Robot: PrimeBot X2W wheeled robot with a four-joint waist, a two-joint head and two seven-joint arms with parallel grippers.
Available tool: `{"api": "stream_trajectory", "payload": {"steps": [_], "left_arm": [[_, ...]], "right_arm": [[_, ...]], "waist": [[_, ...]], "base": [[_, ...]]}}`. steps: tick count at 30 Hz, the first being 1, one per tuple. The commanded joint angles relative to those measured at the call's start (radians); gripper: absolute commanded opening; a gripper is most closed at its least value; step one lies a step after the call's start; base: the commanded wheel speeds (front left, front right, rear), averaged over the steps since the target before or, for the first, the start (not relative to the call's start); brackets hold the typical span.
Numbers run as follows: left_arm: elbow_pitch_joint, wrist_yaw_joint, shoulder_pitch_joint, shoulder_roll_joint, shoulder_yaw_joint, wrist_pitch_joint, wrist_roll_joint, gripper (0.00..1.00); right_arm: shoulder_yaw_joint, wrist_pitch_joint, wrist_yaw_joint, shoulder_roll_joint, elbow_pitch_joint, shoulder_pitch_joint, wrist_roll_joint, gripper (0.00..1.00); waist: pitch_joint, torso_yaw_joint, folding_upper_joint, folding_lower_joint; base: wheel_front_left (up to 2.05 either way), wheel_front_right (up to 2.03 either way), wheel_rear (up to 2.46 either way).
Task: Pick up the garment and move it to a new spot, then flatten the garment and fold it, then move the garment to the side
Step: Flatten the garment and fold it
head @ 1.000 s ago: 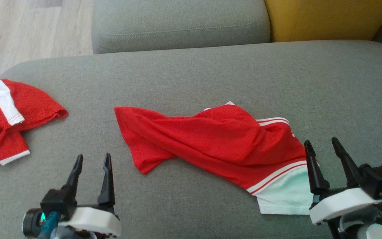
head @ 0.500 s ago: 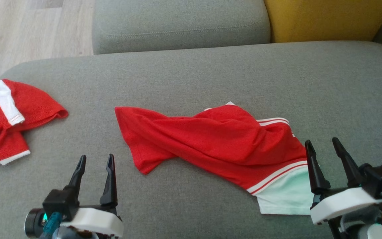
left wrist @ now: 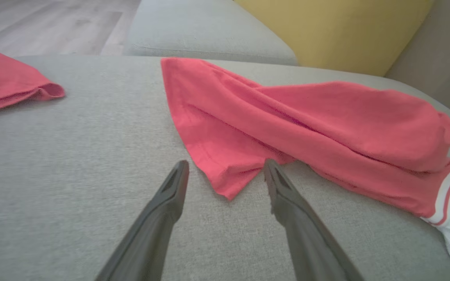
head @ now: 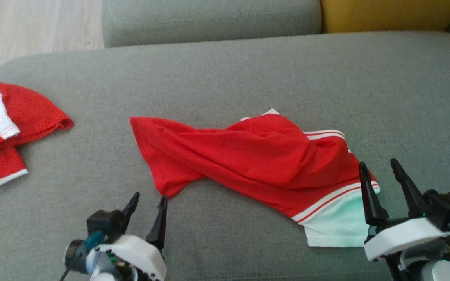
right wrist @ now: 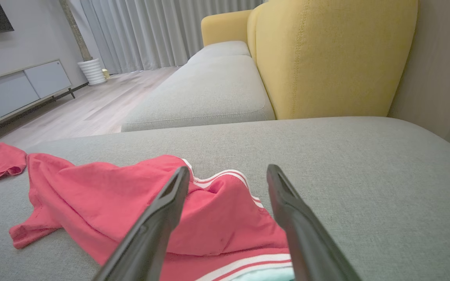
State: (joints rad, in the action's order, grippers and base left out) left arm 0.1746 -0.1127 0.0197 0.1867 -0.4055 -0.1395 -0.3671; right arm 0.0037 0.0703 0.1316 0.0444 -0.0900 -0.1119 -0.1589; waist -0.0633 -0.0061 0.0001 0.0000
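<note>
Spread across the grey seat cushion (head: pixel 225 78), the red garment (head: pixel 256 160) lies crumpled and twisted lengthwise, not flat. Its left end is plain red and tapers to a loose corner on the near side; its right end carries white stripes and a pale mint panel (head: pixel 334 230).

Left gripper (head: pixel 149 197): just beside the garment's near-left corner, jaws open and empty. From the left wrist, that corner of the garment (left wrist: pixel 307 117) sits between the two fingers of the left gripper (left wrist: pixel 225 164). Whether either tip touches the cloth cannot be told.

Right gripper (head: pixel 378 164): at the garment's right end, jaws open and holding nothing. In the head view its inner finger overlaps the striped hem. From the right wrist, the fingers of the right gripper (right wrist: pixel 228 168) frame the striped edge of the garment (right wrist: pixel 131 203).

Well apart to the garment's left, on the same cushion, a second red piece (head: pixel 10 128) with white trim lies bunched up, reaching past the head view's left border. Beyond the garment stand a further grey cushion (head: pixel 209 19) and, to its right, a yellow backrest (head: pixel 385 15). Pale wood floor (head: pixel 33 27) shows beyond the garment to the left.
</note>
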Motion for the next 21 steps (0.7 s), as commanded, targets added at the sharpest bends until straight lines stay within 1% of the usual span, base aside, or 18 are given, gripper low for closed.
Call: {"api": "stream_trajectory", "payload": {"steps": [1,7,12,13,14,16,18,21], "left_arm": [[0.005,0.011,-0.073,-0.004,0.030,0.006,-0.011,1.00],[0.216,0.063,-0.182,-0.043,0.028,-0.004,-0.052,1.00],[0.360,0.105,-0.256,-0.067,0.038,-0.028,-0.090,1.00],[0.384,0.116,-0.268,-0.071,0.038,-0.031,-0.097,0.48],[0.408,0.128,-0.279,-0.075,0.038,-0.034,-0.104,0.00],[0.445,0.139,-0.300,-0.077,0.036,-0.051,-0.105,0.00],[0.460,0.141,-0.315,-0.076,0.037,-0.074,-0.098,0.00],[0.435,0.140,-0.320,-0.068,0.044,-0.101,-0.086,0.00]], "right_arm": [[0.027,-0.007,-0.001,0.006,-0.040,0.047,-0.010,1.00],[0.029,-0.014,-0.001,0.006,-0.033,0.075,-0.015,1.00],[0.026,-0.019,-0.001,0.006,-0.028,0.094,-0.017,1.00],[0.025,-0.020,-0.001,0.006,-0.027,0.096,-0.019,1.00],[0.023,-0.021,-0.001,0.006,-0.026,0.098,-0.019,1.00],[0.021,-0.023,-0.001,0.006,-0.023,0.100,-0.020,1.00],[0.017,-0.024,-0.001,0.006,-0.020,0.101,-0.025,1.00],[0.011,-0.027,-0.001,0.006,-0.017,0.097,-0.028,1.00]], "waist": [[-0.023,-0.006,-0.0001,0.0000],[-0.074,-0.026,-0.0001,0.0000],[-0.102,-0.043,-0.0001,0.0000],[-0.106,-0.045,-0.0001,0.0000],[-0.108,-0.046,-0.0001,0.0000],[-0.112,-0.049,-0.0001,0.0000],[-0.112,-0.049,-0.0001,0.0000],[-0.108,-0.047,-0.0001,0.0000]], "base": [[0.00,0.00,0.00],[0.00,0.00,0.00],[0.00,0.00,0.00],[0.00,0.00,0.00],[0.00,0.00,0.00],[0.00,0.00,0.00],[0.00,0.00,0.00],[0.00,0.00,0.00]]}}
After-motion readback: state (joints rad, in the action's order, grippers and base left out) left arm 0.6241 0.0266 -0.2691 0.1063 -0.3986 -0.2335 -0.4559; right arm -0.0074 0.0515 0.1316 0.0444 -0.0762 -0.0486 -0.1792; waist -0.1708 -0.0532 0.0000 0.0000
